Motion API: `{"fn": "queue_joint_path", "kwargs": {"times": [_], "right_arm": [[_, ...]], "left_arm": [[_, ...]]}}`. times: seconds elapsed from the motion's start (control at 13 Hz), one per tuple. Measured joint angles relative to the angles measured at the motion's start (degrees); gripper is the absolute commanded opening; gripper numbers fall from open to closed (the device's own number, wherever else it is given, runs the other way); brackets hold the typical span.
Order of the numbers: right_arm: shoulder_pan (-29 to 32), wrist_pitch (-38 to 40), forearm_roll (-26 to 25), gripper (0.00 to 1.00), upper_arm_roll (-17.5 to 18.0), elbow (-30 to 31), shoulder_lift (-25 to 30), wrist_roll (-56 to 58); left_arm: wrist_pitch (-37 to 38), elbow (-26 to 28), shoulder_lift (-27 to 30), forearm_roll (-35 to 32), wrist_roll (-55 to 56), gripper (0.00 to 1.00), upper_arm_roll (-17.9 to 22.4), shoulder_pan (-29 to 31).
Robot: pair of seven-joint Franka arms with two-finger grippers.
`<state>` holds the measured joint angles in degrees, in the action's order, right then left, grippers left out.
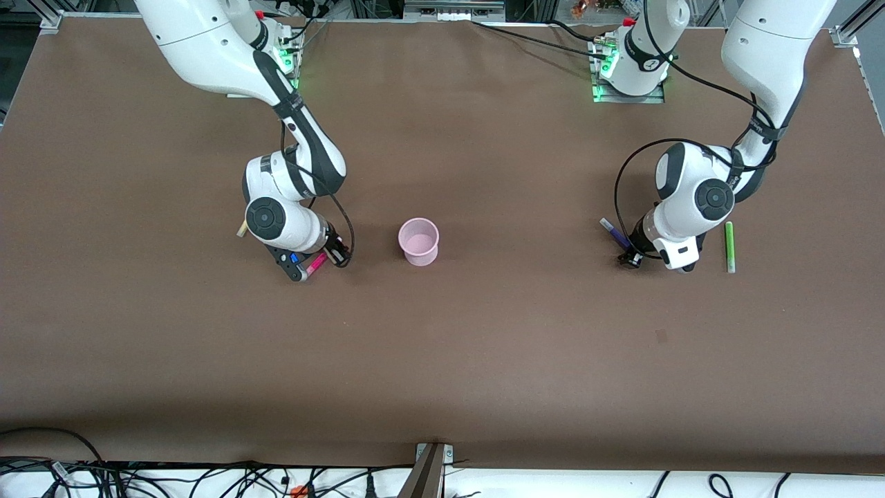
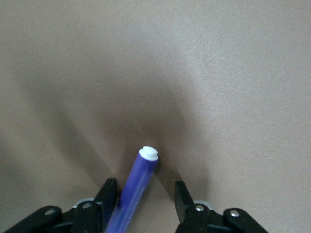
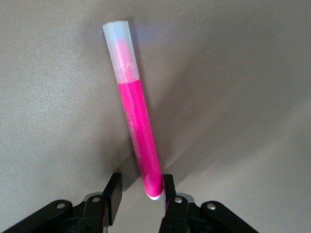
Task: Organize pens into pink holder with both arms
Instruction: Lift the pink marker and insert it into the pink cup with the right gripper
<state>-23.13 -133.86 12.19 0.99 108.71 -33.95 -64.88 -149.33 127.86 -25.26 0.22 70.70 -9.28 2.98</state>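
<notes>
Pale-pink holder, magenta pen, purple pen, green pen

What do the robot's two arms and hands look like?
Both arms are glossy white with rounded joints, dark grey bands and looping black cables. The right arm and left arm end in a black two-finger right hand and left hand with small silver screws.

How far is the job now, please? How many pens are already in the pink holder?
None yet: the pink holder looks empty. In hand: the right gripper is down around the magenta pen, the left gripper around the purple pen, both on the table. Left: the green pen and the yellow pen, lying untouched.
</notes>
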Motion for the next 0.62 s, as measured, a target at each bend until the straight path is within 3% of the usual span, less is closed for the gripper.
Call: {"fn": "queue_joint_path", "kwargs": {"times": [0.08, 0.15, 0.31, 0.62], "right_arm": [[0.00, 0.05, 0.00, 0.40, 0.00, 0.00, 0.01, 0.01], [0.00, 0.07, 0.00, 0.31, 0.00, 0.00, 0.01, 0.02], [0.00, 0.07, 0.00, 0.18, 0.01, 0.02, 0.05, 0.07], [0.00, 0.30, 0.01, 0.02, 0.05, 0.11, 0.13, 0.74]], "left_arm": [[-0.06, 0.00, 0.13, 0.00, 0.00, 0.03, 0.00, 0.01], [-0.19, -0.05, 0.25, 0.00, 0.00, 0.00, -0.01, 0.00], [-0.22, -0.06, 0.26, 0.00, 0.00, 0.00, -0.02, 0.00], [-0.23, -0.08, 0.31, 0.00, 0.14, 0.00, -0.02, 0.01]]}}
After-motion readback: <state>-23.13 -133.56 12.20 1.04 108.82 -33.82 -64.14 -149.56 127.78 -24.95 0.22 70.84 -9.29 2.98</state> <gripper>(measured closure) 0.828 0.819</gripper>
